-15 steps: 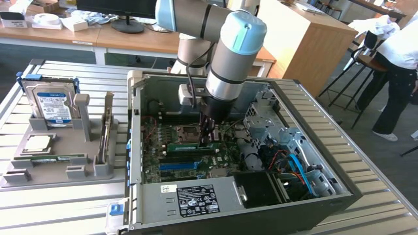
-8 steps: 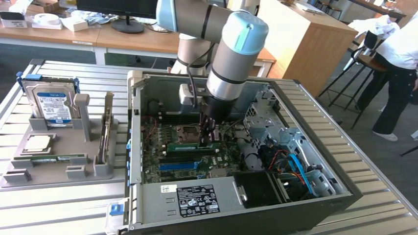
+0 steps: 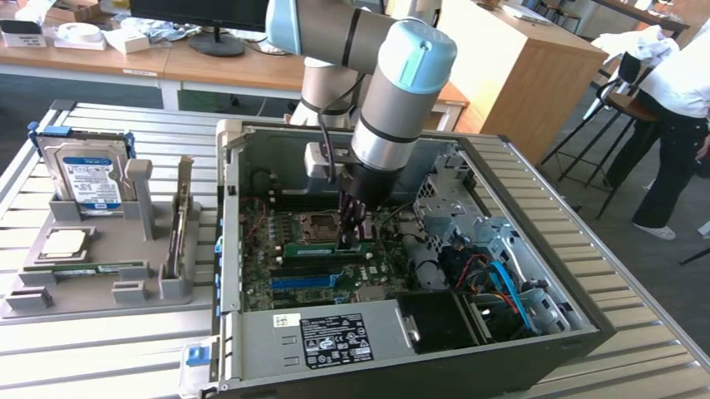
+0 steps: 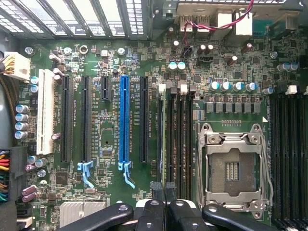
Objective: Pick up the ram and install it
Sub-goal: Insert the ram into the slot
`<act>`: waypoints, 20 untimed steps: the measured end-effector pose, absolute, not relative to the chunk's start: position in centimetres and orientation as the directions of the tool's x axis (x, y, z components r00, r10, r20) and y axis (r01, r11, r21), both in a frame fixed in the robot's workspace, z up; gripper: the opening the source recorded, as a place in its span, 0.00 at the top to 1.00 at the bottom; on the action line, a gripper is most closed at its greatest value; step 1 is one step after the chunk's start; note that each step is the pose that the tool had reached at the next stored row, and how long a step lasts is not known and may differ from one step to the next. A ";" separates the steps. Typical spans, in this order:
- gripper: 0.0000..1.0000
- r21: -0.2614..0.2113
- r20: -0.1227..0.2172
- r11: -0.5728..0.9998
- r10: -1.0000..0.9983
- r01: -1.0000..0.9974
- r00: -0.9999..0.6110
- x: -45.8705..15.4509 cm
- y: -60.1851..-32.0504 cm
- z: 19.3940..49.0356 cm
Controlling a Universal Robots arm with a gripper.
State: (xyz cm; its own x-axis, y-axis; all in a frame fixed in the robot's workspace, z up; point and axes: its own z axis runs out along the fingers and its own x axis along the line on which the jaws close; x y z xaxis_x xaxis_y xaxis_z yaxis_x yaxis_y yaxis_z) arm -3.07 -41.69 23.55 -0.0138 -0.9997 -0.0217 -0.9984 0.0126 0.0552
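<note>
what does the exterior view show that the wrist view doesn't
Exterior view adds the arm, the hard drive and processor chip on the grey tray, and a person. Wrist view adds the white slot and a row of capacitors. Both share the motherboard, the empty socket, and the pincer shut on the ram at a memory slot.

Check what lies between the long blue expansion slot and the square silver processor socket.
In the wrist view: one black expansion slot, then black memory slots, the green ram stick edge-on at the one farthest from the silver processor socket.
</note>
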 end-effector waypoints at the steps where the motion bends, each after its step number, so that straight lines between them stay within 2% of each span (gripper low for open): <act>1: 0.89 0.055 -0.022 0.013 -1.000 -0.998 -0.014 -3.1 -41.7 23.5; 20: 0.89 0.055 -0.022 0.013 -1.000 -0.998 -0.014 -2.9 -41.7 23.3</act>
